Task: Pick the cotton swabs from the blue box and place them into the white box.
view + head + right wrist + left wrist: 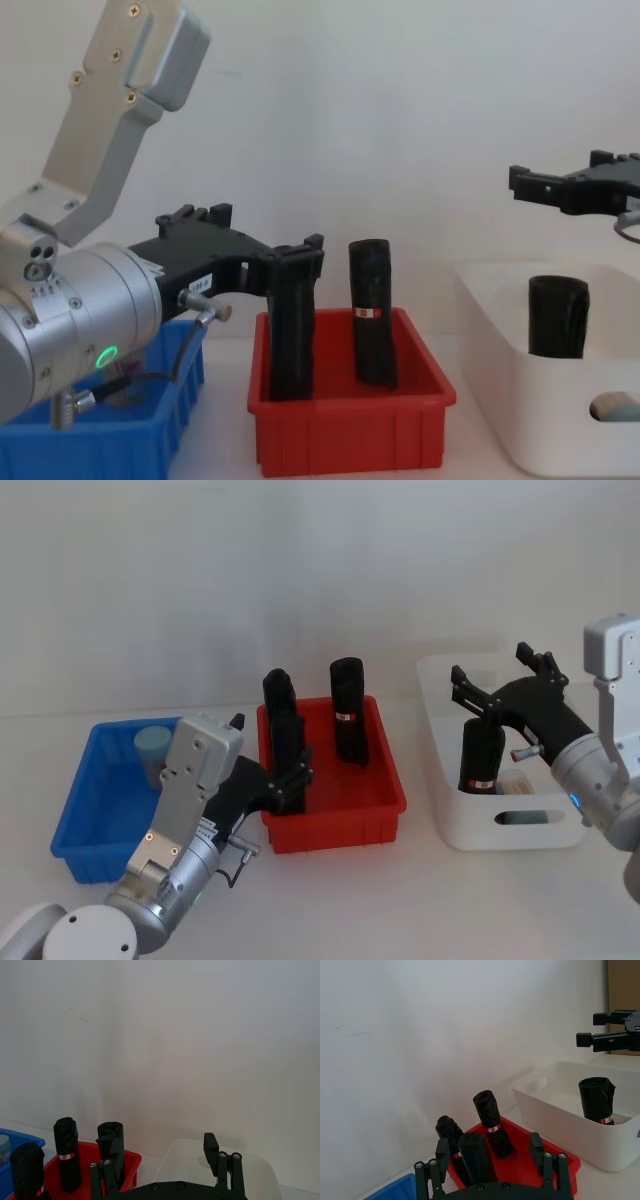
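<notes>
Blue plastic on the left of the head view: the blue box holds one tub of cotton swabs, pale cap up, in its far corner. The left gripper hangs over the near edge of the red bin, fingers spread with nothing between them, so it looks between trips and not yet over its target. Across the table, the right gripper hovers above the white box, jaws apart and empty, above a black roll of bags standing inside; a pale-capped tub lies beside that roll, which suggests one delivery is already made.

Left wrist view now: spread fingers frame three black rolls of bags in the red bin, with a corner of blue at the edge and the right gripper far off.

Right wrist view: its own fingers stand apart over the white box's rim.

Chest view: the left gripper sits level with the roll tops, while the right one floats high over the white box, a swab cap peeking low inside. Next job, I'd say, is swinging left back to the blue box.
</notes>
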You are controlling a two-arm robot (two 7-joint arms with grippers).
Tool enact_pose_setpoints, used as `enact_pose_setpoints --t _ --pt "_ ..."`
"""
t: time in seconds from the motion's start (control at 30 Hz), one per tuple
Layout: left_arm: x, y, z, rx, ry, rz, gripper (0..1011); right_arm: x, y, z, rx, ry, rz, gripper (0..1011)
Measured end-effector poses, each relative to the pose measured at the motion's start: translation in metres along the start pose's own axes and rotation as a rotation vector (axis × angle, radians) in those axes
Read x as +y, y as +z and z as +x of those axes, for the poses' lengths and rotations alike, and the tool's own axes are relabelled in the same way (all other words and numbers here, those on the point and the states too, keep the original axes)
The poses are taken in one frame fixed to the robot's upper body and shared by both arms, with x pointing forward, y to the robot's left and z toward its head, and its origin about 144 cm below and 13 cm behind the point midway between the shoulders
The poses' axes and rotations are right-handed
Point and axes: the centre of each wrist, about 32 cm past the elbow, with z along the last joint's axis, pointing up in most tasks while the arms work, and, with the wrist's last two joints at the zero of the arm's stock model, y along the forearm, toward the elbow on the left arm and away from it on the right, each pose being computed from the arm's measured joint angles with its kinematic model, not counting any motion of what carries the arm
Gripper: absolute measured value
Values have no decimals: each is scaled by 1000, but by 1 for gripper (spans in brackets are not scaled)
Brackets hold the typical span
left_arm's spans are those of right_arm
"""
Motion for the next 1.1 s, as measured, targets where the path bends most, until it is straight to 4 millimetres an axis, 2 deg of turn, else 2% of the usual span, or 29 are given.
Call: enact_pose_setpoints --t 0.87,1.1 --pt "0 0 0 0 0 0 1004 -1 0 0 0 1 0 1001" --pt "0 0 0 0 0 0 1004 -7 -2 -2 3 0 -4 1001"
